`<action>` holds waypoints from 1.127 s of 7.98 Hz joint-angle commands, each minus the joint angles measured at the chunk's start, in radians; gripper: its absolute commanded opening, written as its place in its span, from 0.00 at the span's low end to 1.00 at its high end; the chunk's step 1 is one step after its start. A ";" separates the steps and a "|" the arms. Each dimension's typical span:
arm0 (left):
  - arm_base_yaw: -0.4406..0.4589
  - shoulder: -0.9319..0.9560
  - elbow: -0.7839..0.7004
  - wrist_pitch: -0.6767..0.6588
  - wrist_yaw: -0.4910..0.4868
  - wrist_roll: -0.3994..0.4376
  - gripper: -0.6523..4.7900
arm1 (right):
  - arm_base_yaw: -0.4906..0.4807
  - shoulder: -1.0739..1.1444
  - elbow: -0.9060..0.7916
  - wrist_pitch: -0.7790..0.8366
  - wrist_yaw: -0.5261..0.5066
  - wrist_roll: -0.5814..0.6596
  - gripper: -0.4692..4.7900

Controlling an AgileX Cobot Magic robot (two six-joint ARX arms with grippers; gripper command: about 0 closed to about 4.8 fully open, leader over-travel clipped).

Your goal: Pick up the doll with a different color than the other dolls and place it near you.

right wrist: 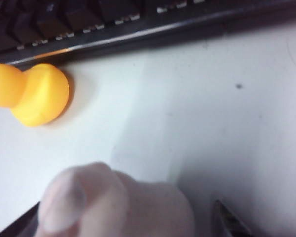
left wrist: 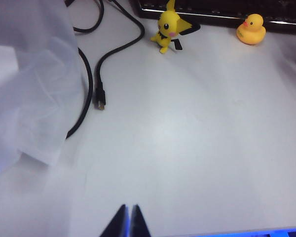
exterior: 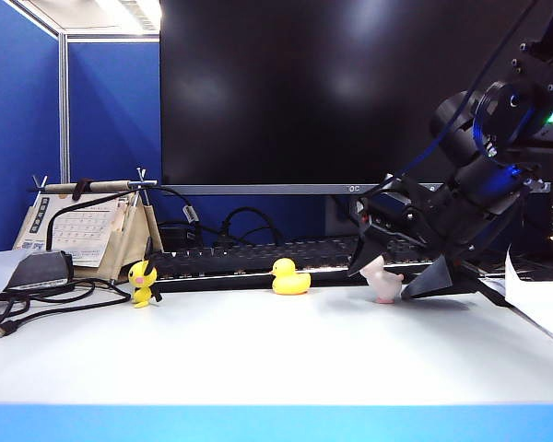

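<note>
1. White rabbit-like doll (exterior: 383, 281) standing on the white table (exterior: 276, 350), just in front of the black keyboard (exterior: 258, 258), at the right end of the row of toys; pink base resting on the surface; seen blurred and very close in the right wrist view (right wrist: 118, 202).
2. Right gripper (exterior: 401, 276) lowered around the doll, one dark finger on each side; jaws spread wide, though not at full opening; left finger (exterior: 364, 253) appearing against or very near the doll's head, contact not confirmable; right finger (right wrist: 229, 219) just beside the body, a thin gap visible; nothing held yet.
3. Yellow rubber duck (exterior: 290, 278) standing near, to the left of the doll, well clear of the fingers; yellow figure with black-tipped ears (exterior: 143, 283) further left, beside the desk calendar (exterior: 88, 230) and black cables (left wrist: 93, 74).
4. Left gripper (left wrist: 128, 224) parked low over bare table at the near left, well apart from all toys; fingertips pressed together, empty.
5. Risks, as judged: doll small and light, so an uneven close likely to tip or push it toward the keyboard before both fingers seat; grip too high on the ears likely to slip; rounded body liable to squirt out under pressure; low finger tips liable to scrape the table.
6. Step judged in hand: closing on the doll; lift and carry toward the near edge not yet done.
</note>
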 commanded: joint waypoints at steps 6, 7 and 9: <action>-0.001 0.001 0.002 0.002 0.001 0.000 0.16 | 0.003 0.013 -0.006 -0.030 -0.048 0.007 0.46; -0.001 0.001 0.002 0.002 0.001 0.000 0.16 | 0.003 0.013 -0.006 -0.026 -0.048 0.006 0.46; -0.001 0.001 0.002 0.002 0.001 0.000 0.16 | 0.003 0.013 -0.006 -0.009 -0.047 -0.011 0.70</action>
